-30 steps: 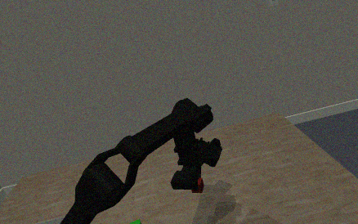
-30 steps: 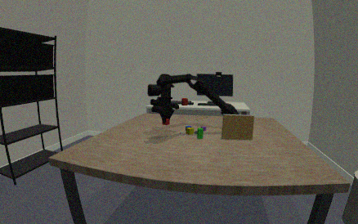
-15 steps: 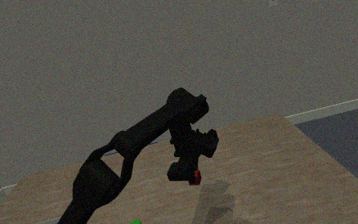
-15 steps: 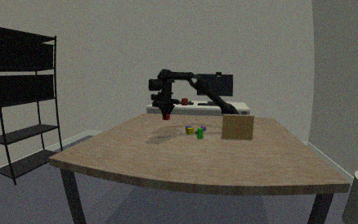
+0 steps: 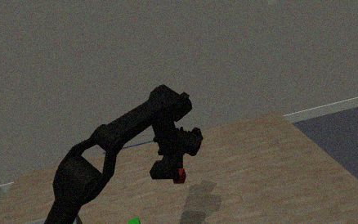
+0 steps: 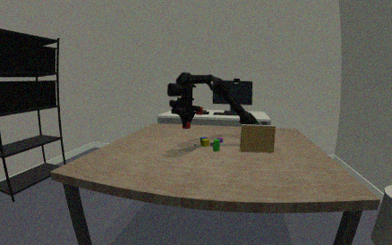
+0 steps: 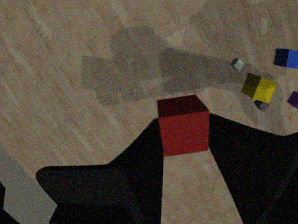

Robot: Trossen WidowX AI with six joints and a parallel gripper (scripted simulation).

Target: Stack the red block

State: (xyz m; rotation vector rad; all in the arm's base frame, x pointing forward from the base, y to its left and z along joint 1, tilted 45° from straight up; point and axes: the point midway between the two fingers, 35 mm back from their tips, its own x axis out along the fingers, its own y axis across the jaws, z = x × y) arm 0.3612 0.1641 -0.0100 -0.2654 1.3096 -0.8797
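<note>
The red block (image 5: 181,176) (image 6: 186,125) (image 7: 185,134) is between the fingertips of my gripper (image 5: 178,175) (image 6: 186,123) (image 7: 180,120), which is shut on it. The block is held in the air above the table, and its shadow region lies on the wood below. The green tower (image 6: 216,145) stands upright on the table, to the right of and lower than the gripper in the exterior view. Only its top (image 5: 134,221) shows at the bottom edge of the top view. It is not seen in the wrist view.
A yellow block (image 6: 206,143) (image 7: 265,90), a blue block (image 7: 289,58) and a purple block (image 6: 220,140) (image 7: 294,100) lie near the tower. Small grey pieces are beside the yellow one. A tan upright panel (image 6: 257,139) stands right of the tower in the exterior view.
</note>
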